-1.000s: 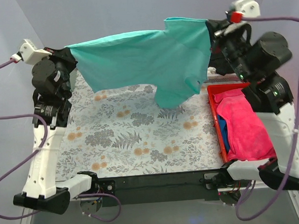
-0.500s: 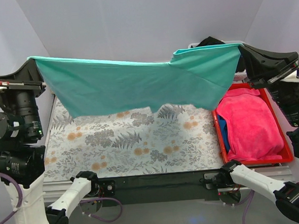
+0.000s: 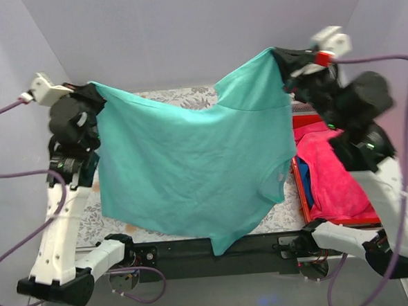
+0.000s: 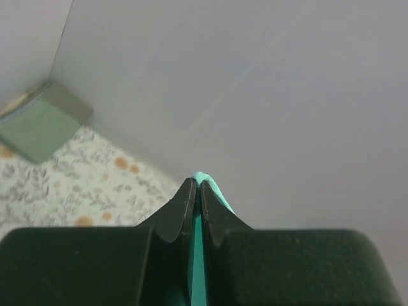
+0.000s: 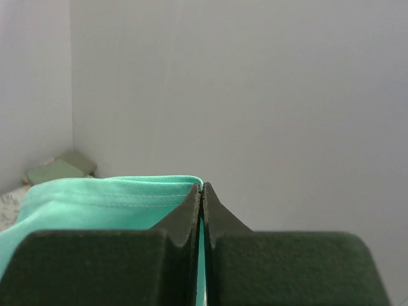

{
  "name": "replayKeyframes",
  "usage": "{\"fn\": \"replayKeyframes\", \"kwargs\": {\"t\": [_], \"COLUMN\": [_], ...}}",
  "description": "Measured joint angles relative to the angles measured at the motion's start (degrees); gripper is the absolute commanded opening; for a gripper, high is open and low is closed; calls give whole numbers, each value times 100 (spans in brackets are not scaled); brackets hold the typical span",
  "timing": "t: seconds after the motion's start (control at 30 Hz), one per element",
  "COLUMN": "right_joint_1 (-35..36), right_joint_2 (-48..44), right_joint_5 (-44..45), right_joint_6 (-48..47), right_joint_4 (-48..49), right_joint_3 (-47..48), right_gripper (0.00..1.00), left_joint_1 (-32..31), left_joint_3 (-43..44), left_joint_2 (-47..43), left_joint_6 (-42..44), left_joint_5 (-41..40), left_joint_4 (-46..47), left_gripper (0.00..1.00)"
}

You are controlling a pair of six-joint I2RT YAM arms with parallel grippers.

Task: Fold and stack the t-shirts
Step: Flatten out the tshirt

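The teal t-shirt (image 3: 191, 167) hangs in the air, spread as one broad sheet. Its upper left corner is clamped in the jaws of the left gripper (image 3: 95, 90). Its upper right corner sits higher, in the jaws of the right gripper (image 3: 279, 53). The top edge sags between the two holds. The bottom edge hangs unevenly, with its lowest point right of centre. Both wrist views show a thin teal edge pinched between closed jaws.
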Motion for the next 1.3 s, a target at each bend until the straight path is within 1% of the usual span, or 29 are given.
{"fn": "replayKeyframes", "kwargs": {"t": [0.1,0.23,0.3,0.4,0.5,0.63,0.73,0.83,0.97,1.1,1.3], "right_joint_1": [-11,-149,-282,-527,-758,-1027,-1174,-1290,-1440,-1556,-1646], "right_joint_2": [721,2315,3161,4284,5370,6542,7112,7473,7746,8013,8052], "right_joint_5": [225,317,308,223,111,0,-20,-26,-52,-195,-356], "right_joint_6": [98,295,420,597,745,918,1003,1032,1078,1158,1178], "right_joint_4": [538,977,1047,1239,1325,1421,1399,1392,1399,1403,1410], "right_joint_3": [-868,-1617,-1690,-1539,-828,315,1106,1716,2277,2815,2935], "right_gripper": [1,1,1,1,1,1,1,1,1,1,1], "left_joint_1": [0,0,4,74,225,494,675,833,984,1095,1145], "left_joint_3": [-946,-2122,-2424,-2452,-2190,-1390,-621,166,986,1602,1784], "left_joint_2": [459,1257,1709,2638,3692,5071,5838,6441,6953,7263,7313], "left_joint_6": [-428,-1349,-1755,-2293,-2677,-2848,-2785,-2640,-2417,-2170,-1775], "left_joint_5": [-254,-710,-925,-1172,-1213,-1084,-909,-739,-544,-343,24], "left_joint_4": [155,164,138,254,299,402,448,529,619,754,1064], "left_gripper": [0,0,0,0,0,0,0,0,0,0,0]}}
